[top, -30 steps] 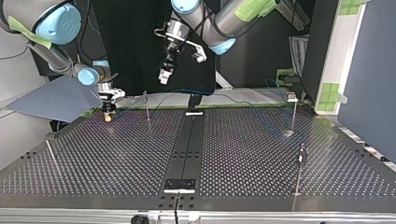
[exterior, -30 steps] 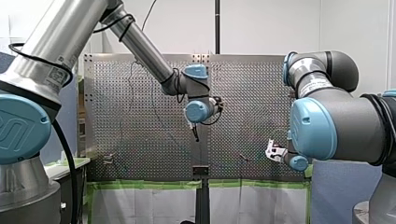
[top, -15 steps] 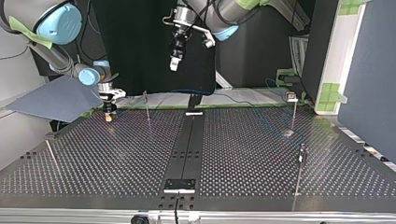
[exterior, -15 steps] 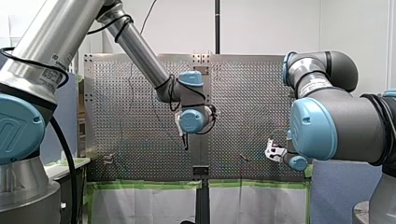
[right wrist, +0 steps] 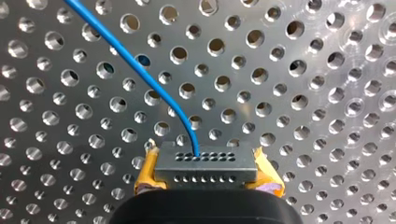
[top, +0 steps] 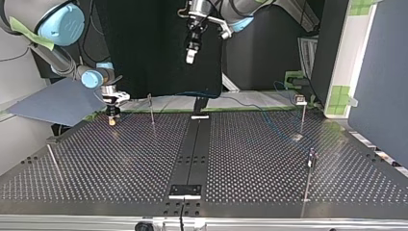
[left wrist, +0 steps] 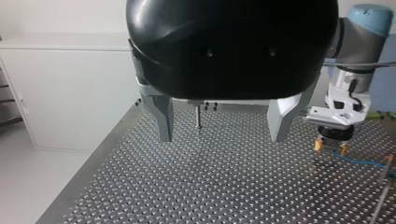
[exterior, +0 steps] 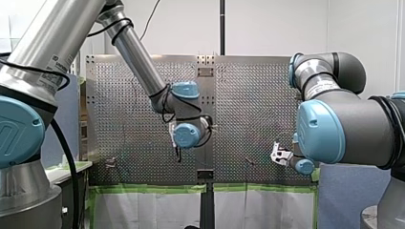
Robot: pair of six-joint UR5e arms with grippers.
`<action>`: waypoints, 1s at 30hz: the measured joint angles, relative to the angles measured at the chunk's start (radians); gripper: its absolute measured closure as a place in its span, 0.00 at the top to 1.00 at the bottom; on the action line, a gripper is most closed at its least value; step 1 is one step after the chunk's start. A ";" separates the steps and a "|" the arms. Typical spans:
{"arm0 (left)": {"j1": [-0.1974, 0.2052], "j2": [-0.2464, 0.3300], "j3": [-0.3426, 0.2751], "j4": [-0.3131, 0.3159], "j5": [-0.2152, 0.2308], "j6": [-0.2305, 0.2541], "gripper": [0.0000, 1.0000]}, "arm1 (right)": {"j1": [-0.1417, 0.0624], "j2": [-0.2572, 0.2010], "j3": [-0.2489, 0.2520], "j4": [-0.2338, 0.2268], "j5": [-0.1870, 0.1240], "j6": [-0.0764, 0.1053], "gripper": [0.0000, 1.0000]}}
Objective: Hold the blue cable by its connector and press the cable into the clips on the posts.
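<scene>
Over the last second my left arm's wrist has swung down and toward the front view's left. In the top view the black left tool [top: 190, 53], metal-fingered, has dropped and drifted toward that view's right, and it now hangs high above the perforated metal desk [top: 120, 159]. Its fingers stand wide apart with nothing between them. In the left wrist view only a thin metal post [left wrist: 198, 116] shows far ahead in the gap.

The right tool [right wrist: 205, 176], with yellow pads, has not shifted. It sits low over the desk at the top view's left, by the edge nearest the arms, clamped on the flat grey connector block [right wrist: 205, 164] with its rows of small holes. The thin blue cable [right wrist: 140, 70] leaves the block's middle and curves away across the desk. I cannot tell whether the small clips on the slim upright posts [top: 303, 118] hold any of it.

I judge that the holding part of the task is in place and the pressing has not started. The left arm seems to be repositioning, with its empty tool well apart from the cable.

As for writing, a white label on my left arm's silver tube [exterior: 58, 64] and another on my right arm's grey link [exterior: 325, 88] carry print too small to read. No brand name is legible anywhere.
</scene>
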 joint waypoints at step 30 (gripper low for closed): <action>0.021 -0.002 -0.268 0.067 0.079 -0.114 0.99 | 0.009 0.001 0.000 -0.001 -0.004 0.000 0.00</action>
